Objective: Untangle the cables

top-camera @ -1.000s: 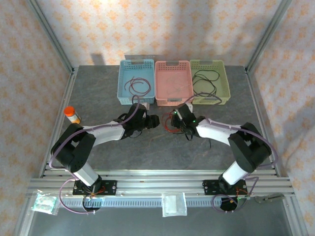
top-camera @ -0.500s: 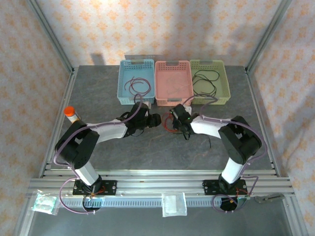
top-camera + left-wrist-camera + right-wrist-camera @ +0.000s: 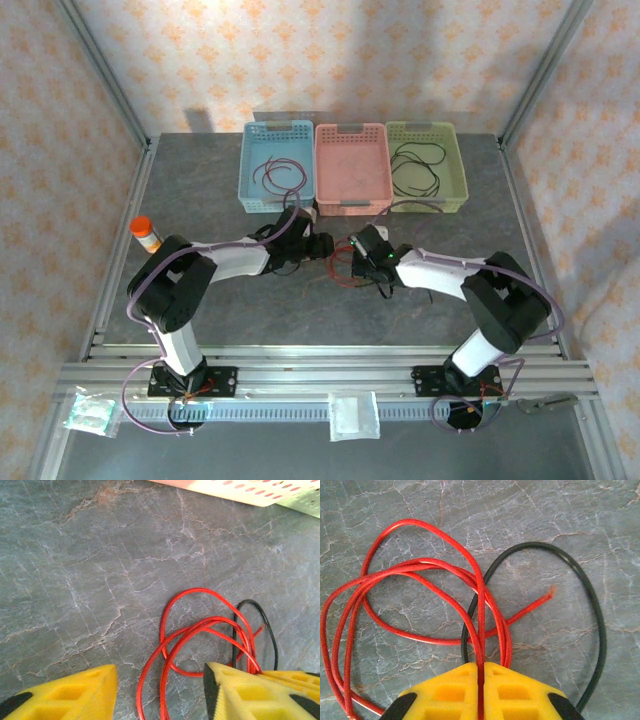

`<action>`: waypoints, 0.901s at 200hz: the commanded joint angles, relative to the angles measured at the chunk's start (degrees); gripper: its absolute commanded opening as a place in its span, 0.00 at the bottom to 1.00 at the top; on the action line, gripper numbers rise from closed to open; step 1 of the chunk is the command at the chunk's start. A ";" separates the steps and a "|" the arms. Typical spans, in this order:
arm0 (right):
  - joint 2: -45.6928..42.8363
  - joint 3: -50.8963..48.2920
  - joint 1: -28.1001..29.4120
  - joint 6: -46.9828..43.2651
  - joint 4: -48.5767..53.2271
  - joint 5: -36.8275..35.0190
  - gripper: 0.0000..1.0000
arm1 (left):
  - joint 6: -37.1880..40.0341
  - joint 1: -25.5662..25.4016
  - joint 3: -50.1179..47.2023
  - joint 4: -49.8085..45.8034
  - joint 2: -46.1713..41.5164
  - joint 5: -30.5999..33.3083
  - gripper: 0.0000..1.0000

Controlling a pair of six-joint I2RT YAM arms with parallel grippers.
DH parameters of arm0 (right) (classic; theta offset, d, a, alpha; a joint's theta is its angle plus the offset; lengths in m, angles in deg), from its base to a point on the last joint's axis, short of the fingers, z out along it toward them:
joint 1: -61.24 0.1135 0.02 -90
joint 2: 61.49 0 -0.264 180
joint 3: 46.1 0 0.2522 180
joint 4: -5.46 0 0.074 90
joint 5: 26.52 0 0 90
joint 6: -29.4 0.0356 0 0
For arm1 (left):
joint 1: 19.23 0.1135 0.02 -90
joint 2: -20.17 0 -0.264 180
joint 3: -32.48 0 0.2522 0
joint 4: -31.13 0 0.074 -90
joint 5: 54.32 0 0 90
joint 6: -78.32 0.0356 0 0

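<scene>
left arm and right arm: white links, black joints, black base plates. lilac hoses run along them. fingers are yellow plastic with hollow pockets and black corner patches.

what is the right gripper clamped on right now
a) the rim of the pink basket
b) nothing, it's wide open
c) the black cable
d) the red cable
d: in the right wrist view the right gripper is closed, with a strand of the red cable pinched in the seam between its jaws, while the black cable loops free beside it.
</scene>
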 commanded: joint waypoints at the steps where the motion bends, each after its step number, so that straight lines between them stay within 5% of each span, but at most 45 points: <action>1: -1.16 -0.48 0.02 -0.01 1.78 -2.05 0.09 | 1.26 -0.41 1.68 -3.37 1.43 0.19 0.44; 41: -0.65 -0.15 0.02 0.56 1.42 -2.10 0.08 | 1.69 -0.80 2.41 -5.48 2.47 -0.77 0.32; 180: 0.14 0.47 0.02 0.77 0.94 -2.26 0.06 | 1.78 -1.73 3.84 -6.23 6.24 -2.77 0.18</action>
